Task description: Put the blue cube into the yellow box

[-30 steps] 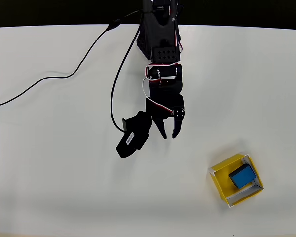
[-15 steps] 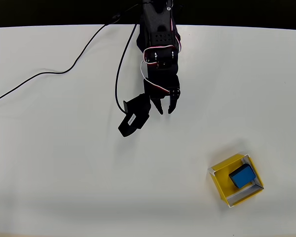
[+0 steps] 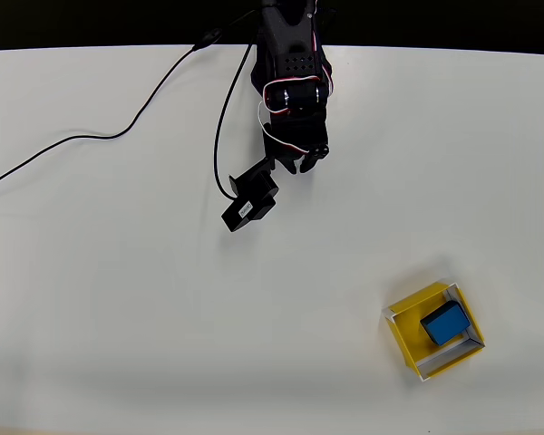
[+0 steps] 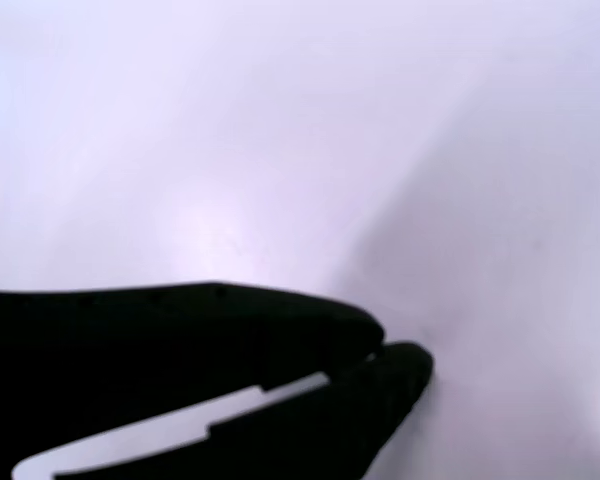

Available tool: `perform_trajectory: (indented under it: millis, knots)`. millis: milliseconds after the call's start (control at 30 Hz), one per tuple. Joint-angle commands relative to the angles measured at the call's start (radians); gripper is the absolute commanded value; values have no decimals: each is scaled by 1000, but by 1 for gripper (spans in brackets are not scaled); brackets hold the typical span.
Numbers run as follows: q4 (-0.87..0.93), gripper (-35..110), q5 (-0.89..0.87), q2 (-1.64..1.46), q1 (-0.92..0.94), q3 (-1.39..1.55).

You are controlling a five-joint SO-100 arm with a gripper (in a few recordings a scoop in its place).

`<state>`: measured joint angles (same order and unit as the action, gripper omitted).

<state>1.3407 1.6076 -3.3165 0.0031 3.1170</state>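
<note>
The blue cube [image 3: 444, 323] lies inside the yellow box [image 3: 404, 339], so that job looks done; my hand [image 3: 305, 166] hangs well apart from the box over the bare surface [image 3: 118, 317], fingers pinched nearly together, holding nothing

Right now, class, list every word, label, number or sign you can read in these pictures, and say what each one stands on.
No text can be read.
Small white label on the black camera module beside the tool: too small to read.
Blue cube and yellow box: no markings.
</note>
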Motion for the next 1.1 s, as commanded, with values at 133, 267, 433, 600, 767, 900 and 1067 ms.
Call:
perform_trajectory:
  millis: [133, 267, 433, 600, 767, 900, 1067]
  knots:
    - [18, 1, 3, -28, 25, 28]
    - [18, 1, 3, -28, 29, 28]
    - [18, 1, 3, -26, 28, 28]
    - [18, 1, 3, -26, 28, 28]
    - [18, 1, 3, -26, 28, 28]
    - [18, 1, 3, -26, 28, 28]
    - [17, 1, 3, -26, 28, 28]
